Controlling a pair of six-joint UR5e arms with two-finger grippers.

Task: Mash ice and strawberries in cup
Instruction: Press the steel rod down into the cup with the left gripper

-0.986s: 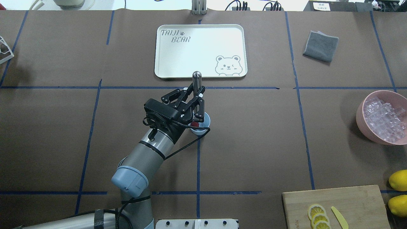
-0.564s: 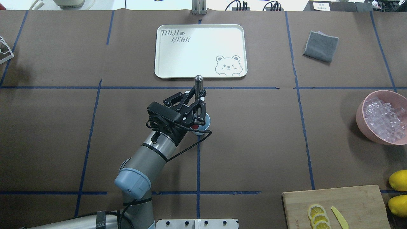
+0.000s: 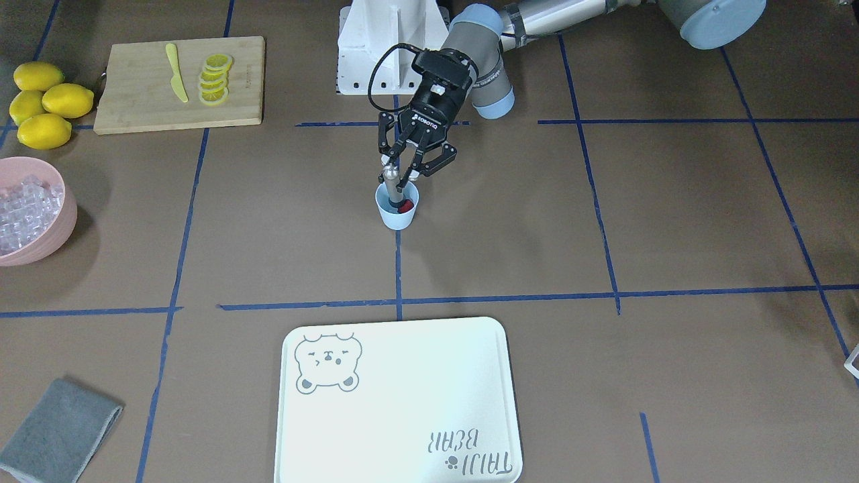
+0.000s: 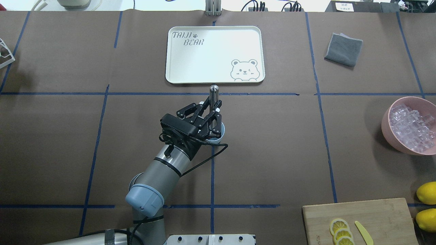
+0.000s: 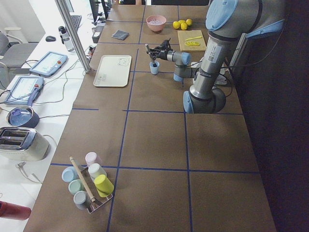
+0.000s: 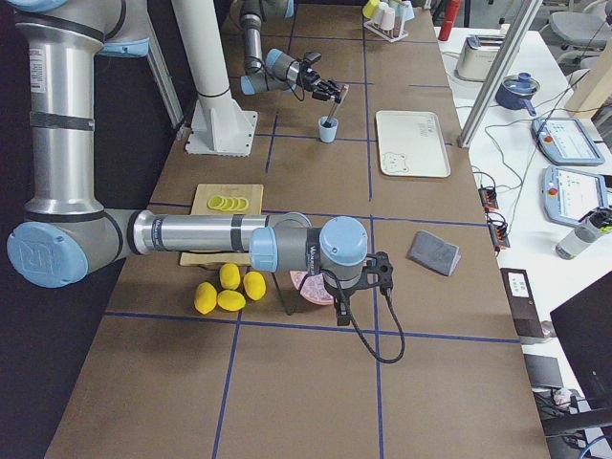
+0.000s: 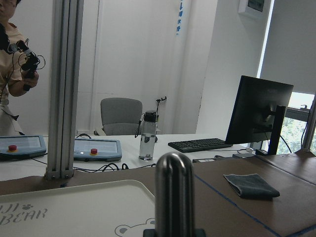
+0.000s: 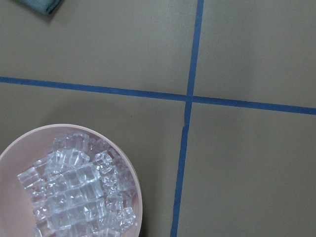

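Note:
The light-blue cup [image 3: 397, 213] stands on the brown mat at the table's middle. My left gripper [image 3: 402, 176] is shut on a metal muddler [image 3: 393, 186] whose lower end is inside the cup. A red strawberry [image 3: 405, 206] shows in the cup beside the muddler. From overhead, the left gripper [image 4: 213, 108] covers most of the cup [image 4: 222, 131]. Whether there is ice in the cup I cannot make out. Ice cubes [image 4: 411, 128] fill the pink bowl [image 4: 386, 119] at the right. My right gripper [image 6: 359, 285] hovers over that bowl; it is open.
A white bear tray [image 4: 214, 54] lies just beyond the cup. A grey cloth [image 4: 343, 49] is at the far right. A cutting board [image 4: 374, 214] with lemon slices and a yellow knife sits near right, lemons [image 4: 427, 193] beside it. A cup rack [image 5: 89, 186] stands far left.
The left arm has pushed the muddler lower into the cup, its top shifting toward the robot. The gripper now hides the strawberry from overhead.

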